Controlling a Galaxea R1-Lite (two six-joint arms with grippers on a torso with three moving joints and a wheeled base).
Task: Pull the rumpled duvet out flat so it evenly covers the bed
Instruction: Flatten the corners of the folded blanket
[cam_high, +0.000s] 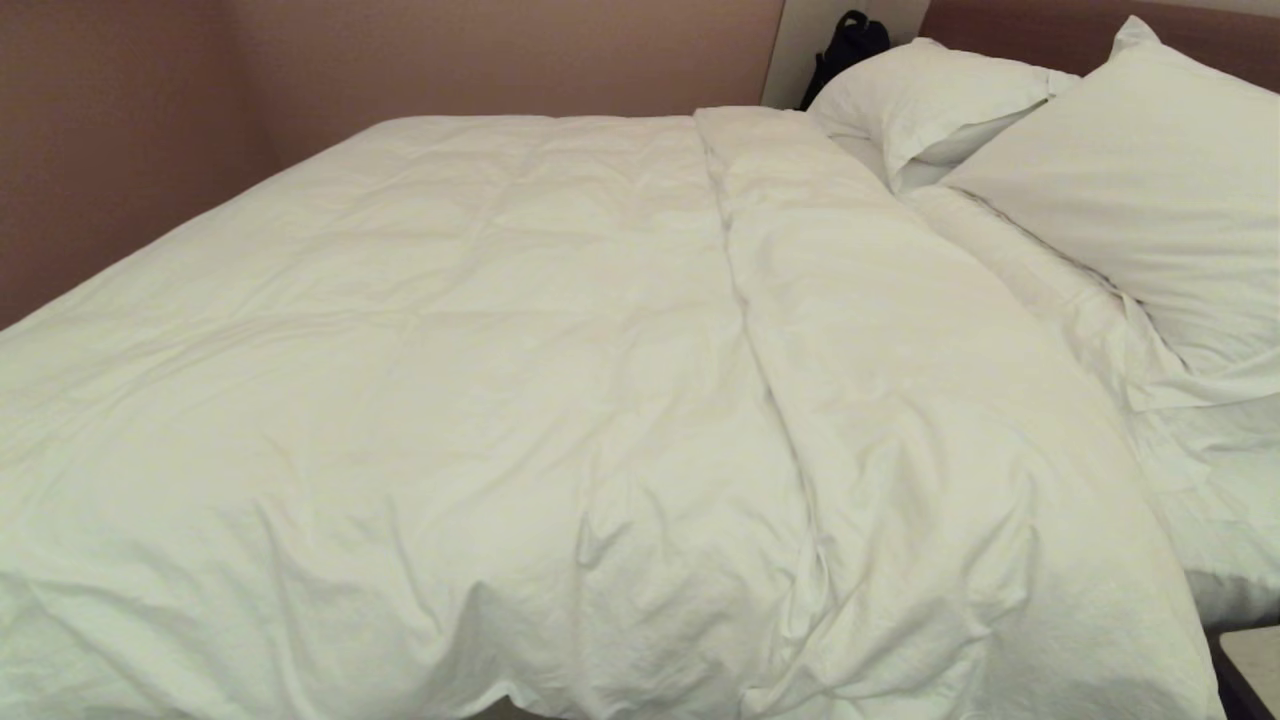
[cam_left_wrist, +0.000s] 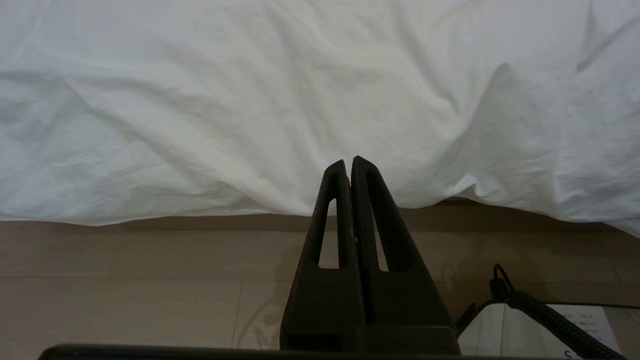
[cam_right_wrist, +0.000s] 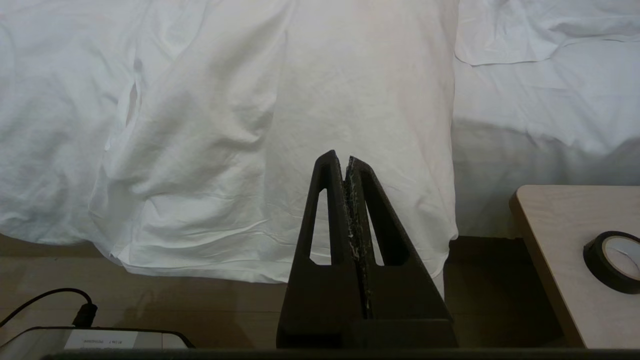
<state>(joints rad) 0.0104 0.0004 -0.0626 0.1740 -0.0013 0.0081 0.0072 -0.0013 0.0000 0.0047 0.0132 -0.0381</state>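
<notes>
Against pink walls (cam_high: 300, 60), duvet (cam_high: 500, 350) covering bed (cam_high: 1230, 590)

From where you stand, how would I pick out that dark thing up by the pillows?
Start at the white bed and follow it to its far end, where two plump pillows lean. Behind the farther pillow, against the pale wall strip, stands a black bag, the only dark thing among all that white.

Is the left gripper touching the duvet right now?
Cannot tell. In the left wrist view the shut left gripper overlaps the duvet, showing neither contact nor gap.
</notes>
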